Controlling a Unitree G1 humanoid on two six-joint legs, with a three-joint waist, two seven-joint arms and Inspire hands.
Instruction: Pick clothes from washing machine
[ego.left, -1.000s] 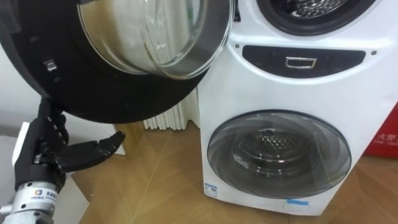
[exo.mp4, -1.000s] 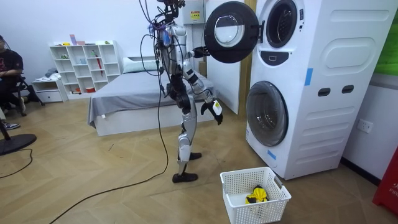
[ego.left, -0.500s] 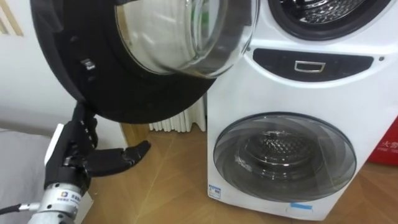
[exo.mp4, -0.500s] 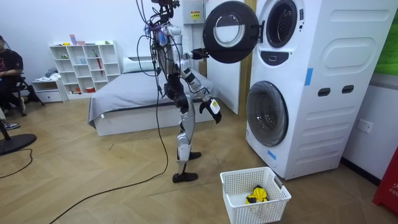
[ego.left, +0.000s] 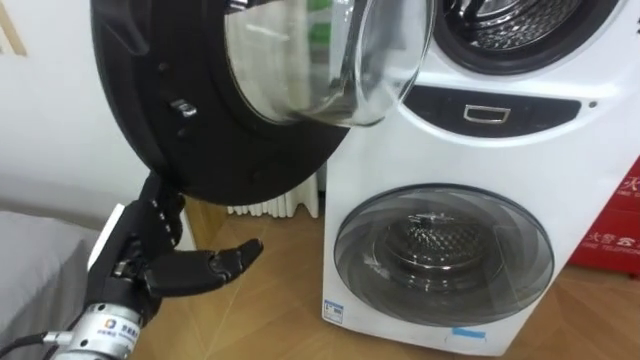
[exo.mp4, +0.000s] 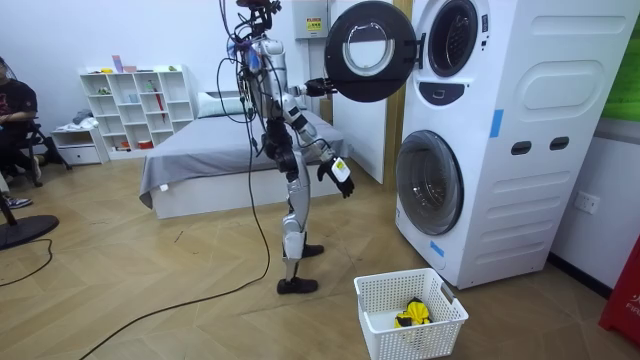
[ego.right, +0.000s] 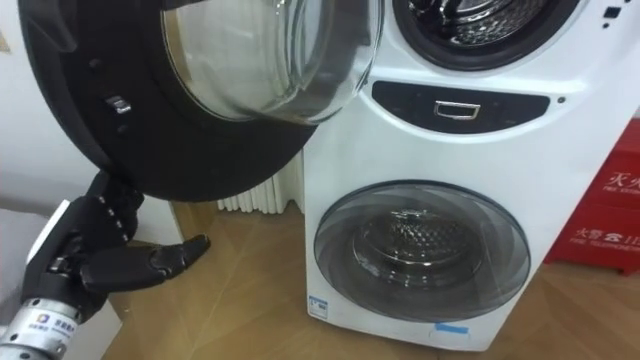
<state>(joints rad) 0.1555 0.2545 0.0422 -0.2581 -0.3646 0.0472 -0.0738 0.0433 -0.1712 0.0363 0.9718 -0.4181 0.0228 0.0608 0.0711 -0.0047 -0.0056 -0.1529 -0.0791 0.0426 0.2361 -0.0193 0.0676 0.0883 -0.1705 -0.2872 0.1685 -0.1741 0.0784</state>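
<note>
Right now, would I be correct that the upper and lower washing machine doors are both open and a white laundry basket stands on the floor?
Not quite: the lower door is shut, as the left eye view shows. The upper door is open, and the white laundry basket does stand on the floor.

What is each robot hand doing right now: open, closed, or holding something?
Left robot hand: open, empty, just under the round black glass-windowed washer door.
Right robot hand: open, empty; it hangs low.
</note>
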